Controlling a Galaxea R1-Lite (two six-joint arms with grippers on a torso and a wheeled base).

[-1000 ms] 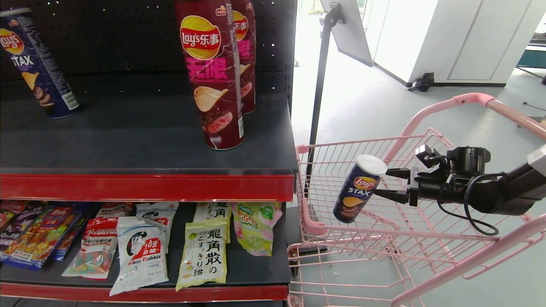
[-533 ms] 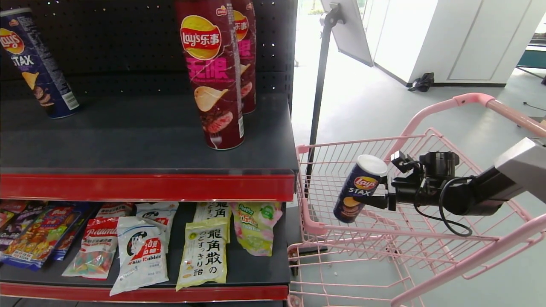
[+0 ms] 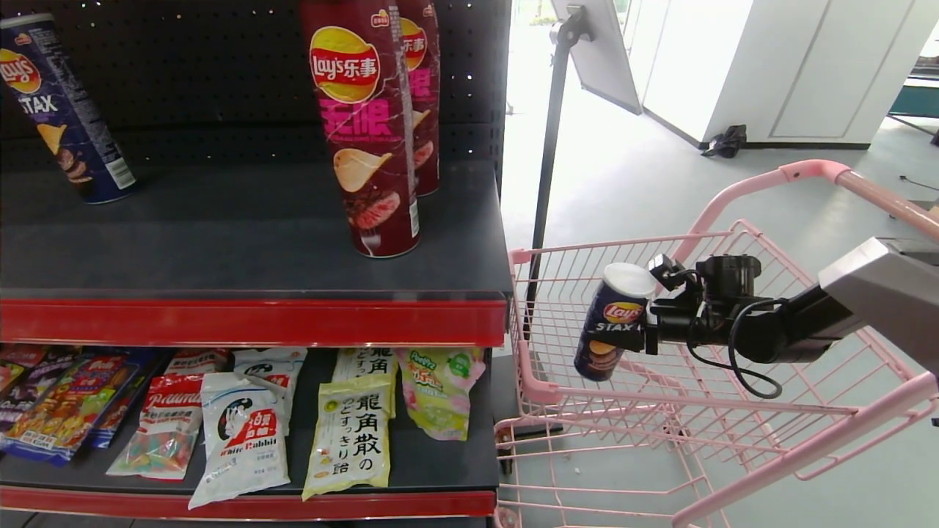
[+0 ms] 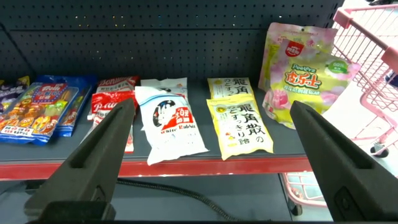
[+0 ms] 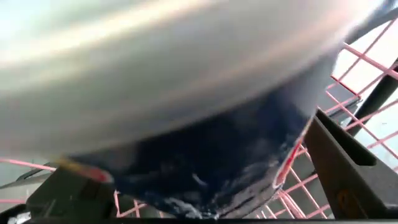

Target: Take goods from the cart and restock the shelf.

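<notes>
My right gripper (image 3: pixel 640 331) is open around a small dark blue chip can (image 3: pixel 612 323) with a white lid, tilted in the pink cart (image 3: pixel 704 411), just right of the shelf's end. In the right wrist view the can (image 5: pixel 205 162) sits between the fingers (image 5: pixel 348 168) with the cart's pink wires behind. My left gripper (image 4: pixel 208 158) stands open low in front of the lower shelf (image 4: pixel 161 167), facing the snack bags. On the upper shelf (image 3: pixel 249 242) stand two tall maroon chip cans (image 3: pixel 370 132) and a tall blue can (image 3: pixel 62 110) at the far left.
Snack bags (image 3: pixel 242 425) lie in a row on the lower shelf. A red price rail (image 3: pixel 253 321) fronts the upper shelf. A black stand pole (image 3: pixel 549 147) rises between shelf and cart. The upper shelf has free room between the blue and maroon cans.
My right arm has moved its open gripper leftward to the small blue can, a little at a time. The can stays tilted in the cart. Nothing on the shelves has moved.
</notes>
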